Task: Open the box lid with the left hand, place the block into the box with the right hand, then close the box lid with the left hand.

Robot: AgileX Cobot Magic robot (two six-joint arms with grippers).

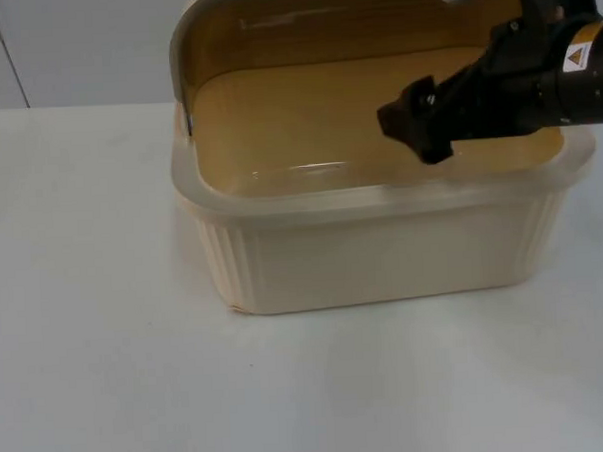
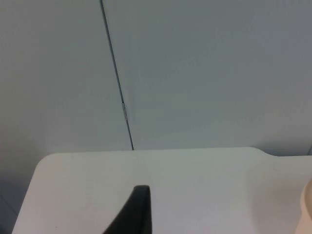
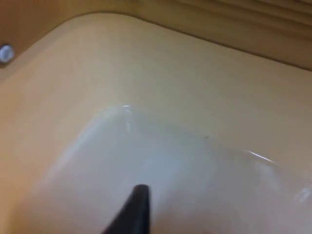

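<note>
Right gripper (image 1: 417, 131) inside open box (image 1: 383, 252).

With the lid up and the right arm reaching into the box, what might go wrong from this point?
1. The right gripper reaches over the rim into the cream box; withdrawing low, it may clip the rim and shift the box.
2. The lid stands raised behind the box with nothing seen holding it. If it drops, it would land on the right arm.
3. The left gripper points at the table and wall, beside the box, so it must travel to close the lid.
</note>
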